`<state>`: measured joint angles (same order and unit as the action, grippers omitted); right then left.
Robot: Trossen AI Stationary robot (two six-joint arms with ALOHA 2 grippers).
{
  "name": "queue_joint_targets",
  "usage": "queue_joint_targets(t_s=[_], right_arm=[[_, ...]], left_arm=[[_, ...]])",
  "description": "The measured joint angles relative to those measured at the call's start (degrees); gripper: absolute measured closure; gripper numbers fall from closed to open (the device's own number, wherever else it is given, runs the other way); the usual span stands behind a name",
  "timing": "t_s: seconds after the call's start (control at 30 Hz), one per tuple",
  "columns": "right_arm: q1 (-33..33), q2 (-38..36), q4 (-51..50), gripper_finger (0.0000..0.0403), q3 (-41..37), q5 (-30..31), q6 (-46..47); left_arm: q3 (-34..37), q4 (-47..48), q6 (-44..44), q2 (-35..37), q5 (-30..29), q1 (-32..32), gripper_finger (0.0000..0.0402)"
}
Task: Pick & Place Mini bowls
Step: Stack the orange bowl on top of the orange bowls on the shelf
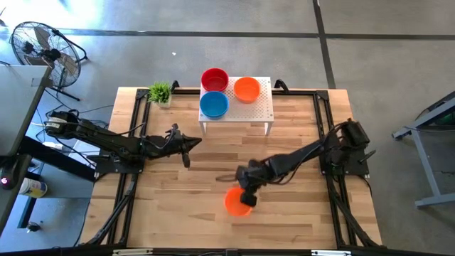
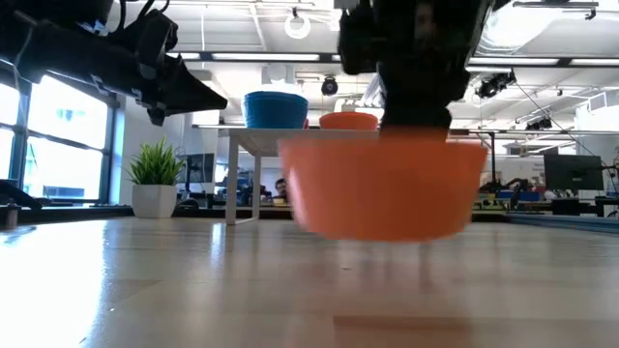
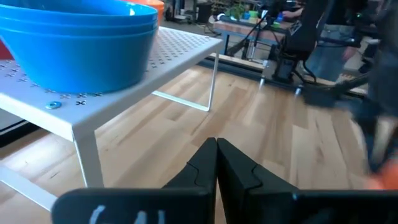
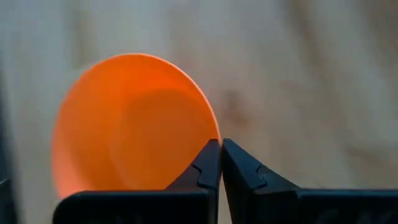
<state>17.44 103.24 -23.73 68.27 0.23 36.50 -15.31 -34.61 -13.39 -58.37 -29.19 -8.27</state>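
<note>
Spanning the whole work area, the pale wooden tabletop [image 1: 178, 213] carries a white perforated metal stand [image 1: 261, 110] at its far edge, holding a stack of blue plastic bowls [image 1: 213, 105], a red plastic bowl [image 1: 215, 79] and an orange plastic bowl [image 1: 247, 89]. Another orange plastic mini bowl [image 1: 237, 202] hangs just above the tabletop's centre, towards the near edge, clenched at its rim by the right gripper [image 1: 247, 197]. Judged light, stiff and smooth; a rim pinch suits it. The left gripper [image 1: 186, 152] waits left of centre, fingers closed and empty.

Red bowl [image 1: 215, 79], stacked blue bowls [image 1: 213, 105], two orange bowls [image 1: 247, 89], white perforated stand [image 1: 261, 110], green plant [image 1: 161, 92].
</note>
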Motion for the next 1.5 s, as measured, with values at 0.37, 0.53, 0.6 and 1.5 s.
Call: queue_joint_targets(t_s=[0.37,0.53,0.6,1.5], right_arm=[[-7.8,-13.5,-6.5,0.0401,-14.0,13.0,16.8],[-10.2,-18.8,-0.6,0.0397,-23.4,16.1,24.7],[-10.3,-20.6,2.0,0.0389,-25.5,17.1,25.1],[1.0,-14.6,7.1,0.0265,-22.2,13.3,-27.9]], left_arm=[[0.0,0.0,1.9,0.0,-2.2,0.0,0.0399],[0.0,0.0,2.9,0.0,-6.1,0.0,0.0399],[0.0,0.0,3.6,0.0,-6.4,0.0,0.0399],[0.0,-2.4,8.8,0.0,-7.9,0.0,0.0399]])
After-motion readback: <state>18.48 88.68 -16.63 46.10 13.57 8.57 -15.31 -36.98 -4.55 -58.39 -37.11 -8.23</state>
